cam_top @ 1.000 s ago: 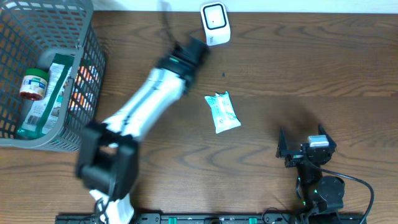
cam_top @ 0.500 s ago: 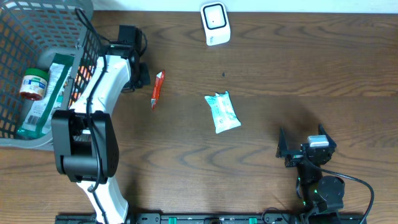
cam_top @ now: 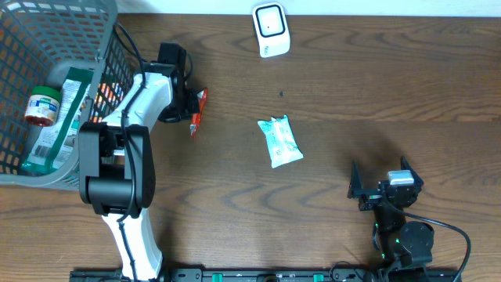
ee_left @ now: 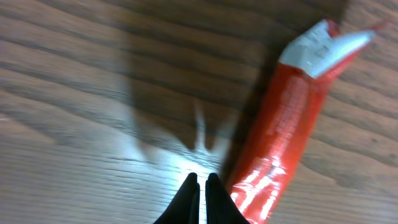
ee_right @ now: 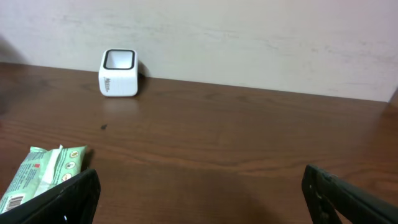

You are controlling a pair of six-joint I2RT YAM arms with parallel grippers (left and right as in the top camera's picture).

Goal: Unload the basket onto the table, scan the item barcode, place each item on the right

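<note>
A red packet (cam_top: 198,114) with a white crimped end lies on the wooden table just right of the basket; the left wrist view shows the red packet (ee_left: 281,134) close up. My left gripper (cam_top: 189,107) sits low beside its left edge, jaws shut with nothing between them, the left gripper (ee_left: 200,185) tips just left of the wrapper. The white scanner (cam_top: 270,30) stands at the far edge, and the scanner (ee_right: 118,73) also shows by the wall. A green-white pouch (cam_top: 280,141) lies mid-table. My right gripper (cam_top: 381,182) rests open at the front right, the right gripper (ee_right: 199,193) empty.
A grey mesh basket (cam_top: 19,168) fills the far left corner, holding a jar (cam_top: 42,106), a green packet (cam_top: 59,117) and something orange. The green-white pouch (ee_right: 38,175) lies just left of my right gripper's left finger.
The left arm swung from near the scanner over to the basket side. The red packet came into view on the table, and the shut left gripper has shifted right against its left edge.
</note>
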